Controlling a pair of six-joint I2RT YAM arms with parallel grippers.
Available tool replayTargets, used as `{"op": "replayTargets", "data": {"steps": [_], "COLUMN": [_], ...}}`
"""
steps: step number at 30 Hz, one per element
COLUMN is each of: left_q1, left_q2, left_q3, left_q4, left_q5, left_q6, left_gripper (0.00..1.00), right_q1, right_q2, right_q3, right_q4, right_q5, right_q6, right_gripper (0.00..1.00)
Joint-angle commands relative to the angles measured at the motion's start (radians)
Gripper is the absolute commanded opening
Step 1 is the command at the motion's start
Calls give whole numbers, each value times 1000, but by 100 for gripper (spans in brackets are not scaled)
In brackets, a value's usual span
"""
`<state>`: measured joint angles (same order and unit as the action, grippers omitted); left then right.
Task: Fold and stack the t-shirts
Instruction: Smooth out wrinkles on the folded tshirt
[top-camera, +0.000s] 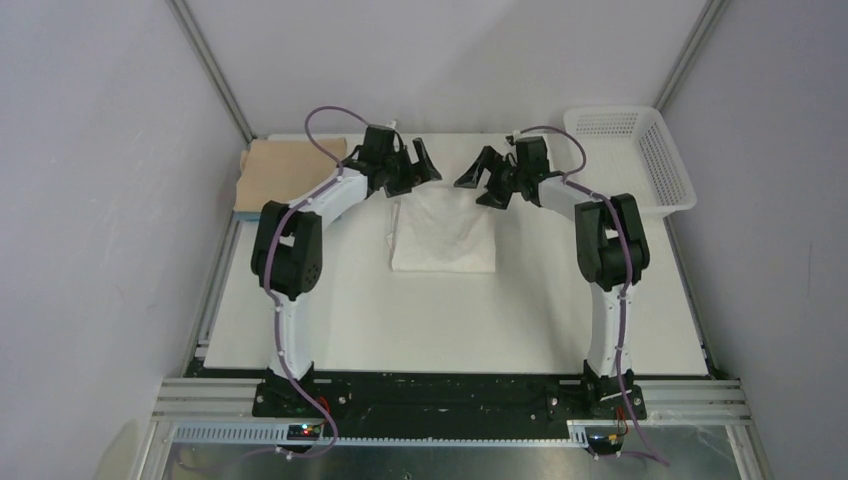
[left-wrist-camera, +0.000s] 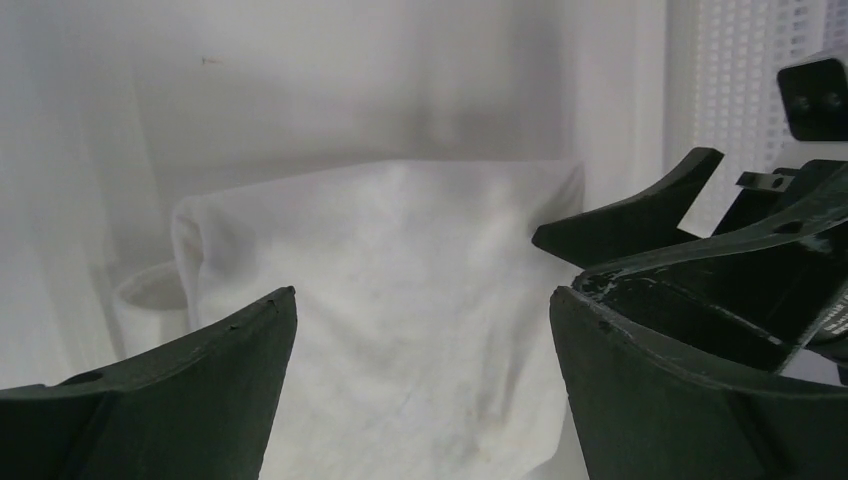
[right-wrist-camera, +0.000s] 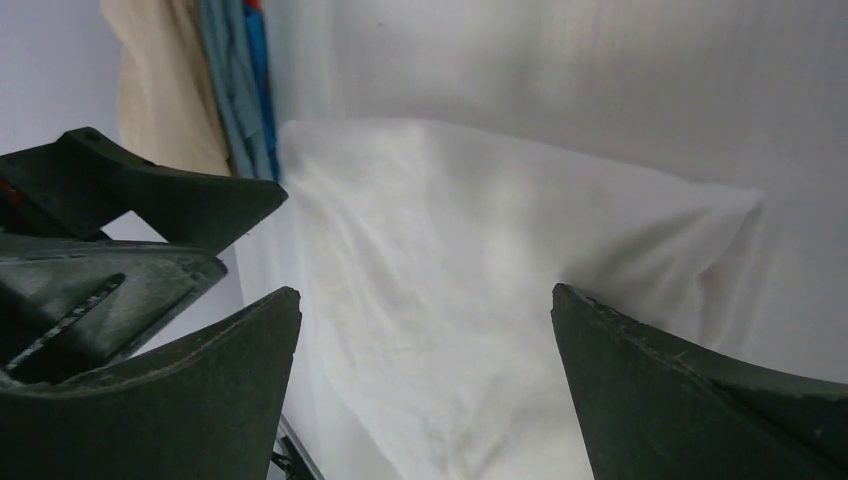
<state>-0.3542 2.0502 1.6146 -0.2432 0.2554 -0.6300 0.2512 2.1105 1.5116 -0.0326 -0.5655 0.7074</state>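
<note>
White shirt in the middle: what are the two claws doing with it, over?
Left gripper open, right gripper open, both empty. White t-shirt folded, lying flat. Both grippers over its far edge.

— What stands in the way at the far edge?
— The left gripper and right gripper, jaws spread, tips facing each other. There is only a narrow gap between them, above the white t-shirt.
— The corners?
— The tan t-shirt fills the far left, the basket the far right.
— Free room?
— The table between the arms, nearer than the white t-shirt.
</note>
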Motion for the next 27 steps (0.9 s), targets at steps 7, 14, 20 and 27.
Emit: {"op": "replayTargets", "data": {"steps": [7, 14, 20, 27], "left_q1": [40, 60, 49, 43], "left_q2": [109, 102, -154, -225], "left_q3": [-49, -26, -82, -212], "left_q4": [9, -2, -14, -52], "left_q5": [-133, -51, -140, -221], "left_q6": [-73, -27, 71, 112], "left_gripper": [100, 100, 100, 100], "right_q1": [-44, -46, -53, -23], "right_q2": [105, 33, -249, -647], "right_q3": [19, 51, -60, -480], "right_q4": [49, -97, -163, -191], "right_q5": [-25, -35, 120, 364], "right_q6": [27, -74, -138, -111], "right_gripper": [100, 100, 99, 100]}}
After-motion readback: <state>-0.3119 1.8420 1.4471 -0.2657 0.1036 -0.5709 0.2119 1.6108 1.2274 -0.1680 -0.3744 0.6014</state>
